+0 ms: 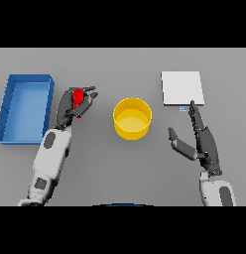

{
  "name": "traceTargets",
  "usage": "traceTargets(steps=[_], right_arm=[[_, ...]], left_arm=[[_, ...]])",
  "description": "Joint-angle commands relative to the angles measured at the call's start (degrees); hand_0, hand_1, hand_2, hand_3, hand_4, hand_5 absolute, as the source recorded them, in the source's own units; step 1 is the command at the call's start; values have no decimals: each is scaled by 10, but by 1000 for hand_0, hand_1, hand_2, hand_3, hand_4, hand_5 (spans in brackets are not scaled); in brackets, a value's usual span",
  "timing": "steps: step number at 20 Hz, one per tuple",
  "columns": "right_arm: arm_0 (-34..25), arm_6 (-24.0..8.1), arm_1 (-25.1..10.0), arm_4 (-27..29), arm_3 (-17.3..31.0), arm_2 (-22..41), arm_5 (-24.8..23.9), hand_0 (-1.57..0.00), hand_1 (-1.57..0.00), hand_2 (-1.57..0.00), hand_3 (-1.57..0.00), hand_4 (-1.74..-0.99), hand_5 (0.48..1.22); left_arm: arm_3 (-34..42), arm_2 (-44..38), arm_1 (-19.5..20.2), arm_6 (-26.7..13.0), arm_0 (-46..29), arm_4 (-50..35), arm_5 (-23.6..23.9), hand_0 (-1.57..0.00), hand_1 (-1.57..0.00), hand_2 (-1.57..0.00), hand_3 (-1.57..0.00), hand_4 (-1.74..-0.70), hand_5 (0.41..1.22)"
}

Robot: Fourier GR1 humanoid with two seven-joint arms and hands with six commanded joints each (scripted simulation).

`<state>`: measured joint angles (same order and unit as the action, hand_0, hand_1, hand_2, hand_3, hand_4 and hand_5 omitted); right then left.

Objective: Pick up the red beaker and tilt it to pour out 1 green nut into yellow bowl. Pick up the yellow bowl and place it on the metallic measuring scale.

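Red beaker (78, 100) is clasped in curled left hand (70, 110) fingers, left of yellow bowl (132, 118). Right hand (203, 141) is spread, idle near scale (182, 88). Beaker should be carried over bowl, then tilted slowly.

White-grey arms (51, 158), dark robot hands (70, 106)

The yellow bowl (132, 118) looks like smooth, slightly glossy plastic, as does the blue bin (25, 108). The measuring scale (182, 88) appears pale, flat and matt, on a matt grey table (120, 168).
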<state>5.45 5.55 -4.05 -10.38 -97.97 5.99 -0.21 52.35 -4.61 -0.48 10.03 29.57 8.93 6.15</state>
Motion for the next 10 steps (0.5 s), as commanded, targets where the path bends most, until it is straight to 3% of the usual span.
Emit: traceTargets(steps=[1,5,10], right_arm=[[1,3,-2,-2,0,0,0,1,1,1,1,-1281,676],[-2,4,-3,-11,0,2,-5,1,1,1,1,-1258,669],[8,14,-3,-31,1,8,-14,1,1,1,1,-1247,685]], left_arm=[[4,0,5,2,3,-3,-1,-1475,-1478,-1479,-1478,-1645,1112],[53,17,14,1,4,-5,14,-1532,-1533,-1533,-1533,-1702,1098],[117,93,58,-75,22,54,6,-1558,-1558,-1559,-1559,-1728,1113]])
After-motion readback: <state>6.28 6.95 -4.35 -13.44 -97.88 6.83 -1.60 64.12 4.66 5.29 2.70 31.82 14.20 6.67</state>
